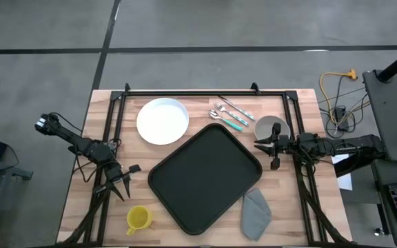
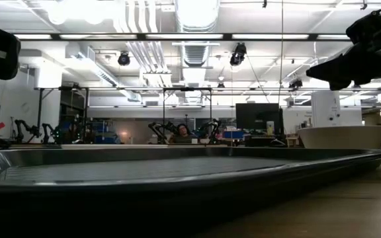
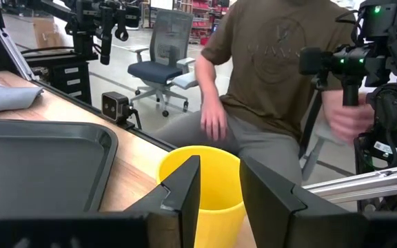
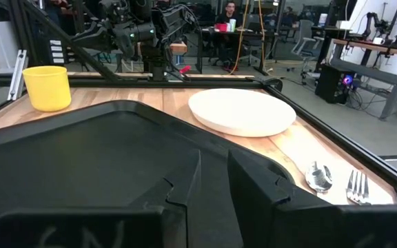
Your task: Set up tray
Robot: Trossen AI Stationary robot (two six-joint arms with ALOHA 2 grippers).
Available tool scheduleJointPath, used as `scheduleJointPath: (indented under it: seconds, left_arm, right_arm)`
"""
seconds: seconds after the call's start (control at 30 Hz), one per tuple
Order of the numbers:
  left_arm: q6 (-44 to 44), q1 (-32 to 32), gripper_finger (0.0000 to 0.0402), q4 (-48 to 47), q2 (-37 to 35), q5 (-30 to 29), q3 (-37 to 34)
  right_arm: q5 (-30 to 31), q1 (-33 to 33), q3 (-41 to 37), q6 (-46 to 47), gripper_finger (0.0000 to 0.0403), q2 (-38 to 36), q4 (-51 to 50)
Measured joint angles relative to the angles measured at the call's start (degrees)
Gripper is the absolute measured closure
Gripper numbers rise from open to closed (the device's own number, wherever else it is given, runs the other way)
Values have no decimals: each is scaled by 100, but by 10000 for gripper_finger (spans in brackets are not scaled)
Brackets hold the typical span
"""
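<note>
The black tray (image 1: 205, 178) lies flat and skewed at the table's middle; it fills the foreground of the low view (image 2: 177, 168). My left gripper (image 1: 120, 181) hovers open near the tray's left corner. Its fingers point at the yellow cup (image 3: 202, 182), which stands upright by the near edge (image 1: 138, 218), and they stay short of it. My right gripper (image 1: 266, 146) (image 2: 349, 63) is by the tray's right corner. It is slightly open (image 4: 214, 180) and raised above the tray. The white plate (image 1: 163, 121) rests on the wood beyond the tray (image 4: 241, 111).
A spoon, a fork and a knife (image 1: 229, 114) lie by the far edge, with a grey bowl (image 1: 271, 128) right of them beside my right gripper. A grey cloth (image 1: 256, 210) lies near the tray's near-right side. A seated person (image 3: 274, 76) is beyond the table past the cup.
</note>
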Motion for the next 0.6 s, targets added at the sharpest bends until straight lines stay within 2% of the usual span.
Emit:
scheduleJointPath:
  seconds: [0.27, 0.6]
  left_arm:
    - [59, 2, 313, 44, 0, -35, 157]
    - [-275, 2, 313, 0, 0, -31, 821]
  right_arm:
    - [-2, 0, -1, 0, 335, -1, 0]
    - [-1, 0, 0, 3, 335, 0, 0]
